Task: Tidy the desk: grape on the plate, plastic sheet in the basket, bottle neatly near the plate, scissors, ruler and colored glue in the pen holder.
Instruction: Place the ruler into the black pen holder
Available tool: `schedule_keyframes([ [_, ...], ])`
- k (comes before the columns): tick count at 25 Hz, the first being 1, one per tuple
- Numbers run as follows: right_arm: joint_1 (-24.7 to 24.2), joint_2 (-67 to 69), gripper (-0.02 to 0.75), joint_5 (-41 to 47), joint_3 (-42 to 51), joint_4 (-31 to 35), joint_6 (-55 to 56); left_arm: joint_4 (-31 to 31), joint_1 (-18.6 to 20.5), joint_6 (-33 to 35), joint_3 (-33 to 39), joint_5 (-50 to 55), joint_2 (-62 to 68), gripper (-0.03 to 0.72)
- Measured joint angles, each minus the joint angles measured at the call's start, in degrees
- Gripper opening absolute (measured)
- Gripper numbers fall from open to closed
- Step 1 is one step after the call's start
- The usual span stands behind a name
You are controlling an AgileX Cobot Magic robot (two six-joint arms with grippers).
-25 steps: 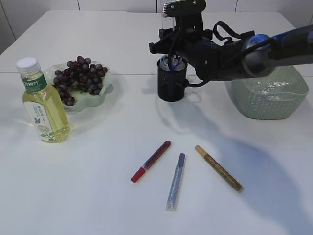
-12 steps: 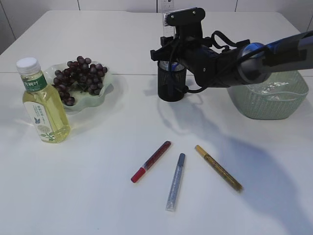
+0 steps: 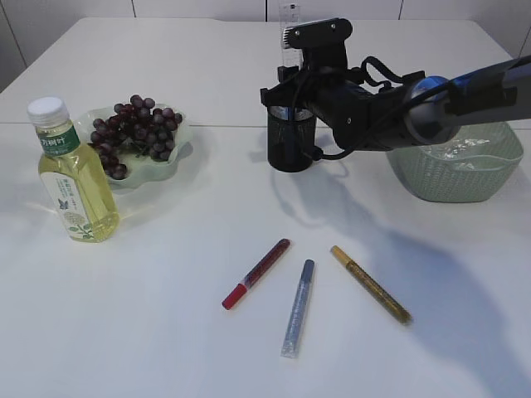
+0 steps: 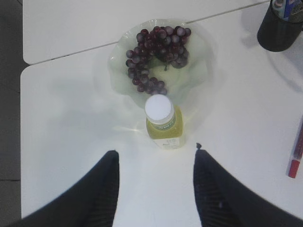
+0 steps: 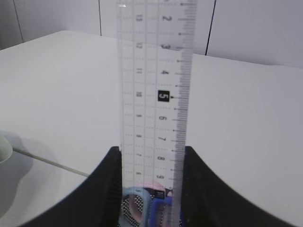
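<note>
My right gripper (image 3: 297, 60) (image 5: 152, 152) is shut on a clear ruler (image 5: 154, 94) and holds it upright over the black mesh pen holder (image 3: 291, 143). The ruler's top (image 3: 288, 13) sticks up above the gripper. Blue scissors handles (image 5: 141, 204) show in the holder behind the ruler's lower end. The grapes (image 3: 133, 133) (image 4: 156, 52) lie on the pale green plate (image 3: 184, 141) (image 4: 118, 71). The bottle (image 3: 73, 178) (image 4: 162, 124) stands next to the plate. My left gripper (image 4: 155, 153) is open and empty above the bottle. Red (image 3: 255, 273), silver (image 3: 298, 307) and gold (image 3: 370, 283) glue pens lie on the table.
A green basket (image 3: 455, 178) with the clear plastic sheet (image 3: 456, 149) stands at the right, partly behind my right arm. The pen holder (image 4: 281, 28) and the red pen (image 4: 297, 151) show at the right edge of the left wrist view.
My right gripper has come down a little with the ruler above the pen holder. Nothing else on the table has moved.
</note>
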Motion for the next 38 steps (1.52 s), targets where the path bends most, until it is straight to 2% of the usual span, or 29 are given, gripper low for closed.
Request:
schedule_keyframes([
  [38,0.0,1.02,0.262,1.01,0.0,0.25,0.0,-0.32,0.0,0.0,0.0,0.0,0.0,0.35],
])
